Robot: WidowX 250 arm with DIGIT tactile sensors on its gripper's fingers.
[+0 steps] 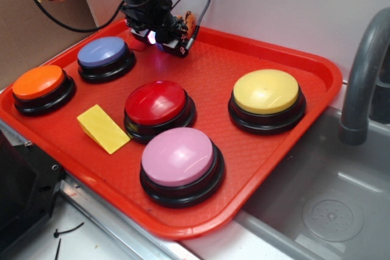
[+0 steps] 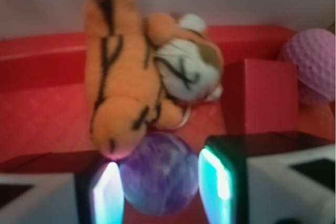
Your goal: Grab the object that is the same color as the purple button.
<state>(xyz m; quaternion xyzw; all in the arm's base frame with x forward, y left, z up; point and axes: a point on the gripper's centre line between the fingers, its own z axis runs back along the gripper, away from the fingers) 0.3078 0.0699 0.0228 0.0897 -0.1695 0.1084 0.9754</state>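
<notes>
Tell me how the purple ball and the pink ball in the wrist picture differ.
The purple ball is smooth and glossy with pale swirls; the pink ball is matte and dimpled. The purple ball sits between the fingers of the tool, touching the orange tiger toy; the pink ball lies off at the right edge, behind a red block, untouched. Both are round and rest on the red tray.

Red plastic tray (image 1: 317, 71) carries everything. On it: orange button (image 1: 41, 88), purple button (image 1: 105, 58), red button (image 1: 158, 109), yellow button (image 1: 267, 98), pink-lilac button (image 1: 180, 164), yellow wedge (image 1: 103, 128). At far edge: striped tiger toy (image 2: 131, 72), small purple ball (image 2: 160, 179), pink dimpled ball (image 2: 312, 64), red block (image 2: 260, 95).
</notes>
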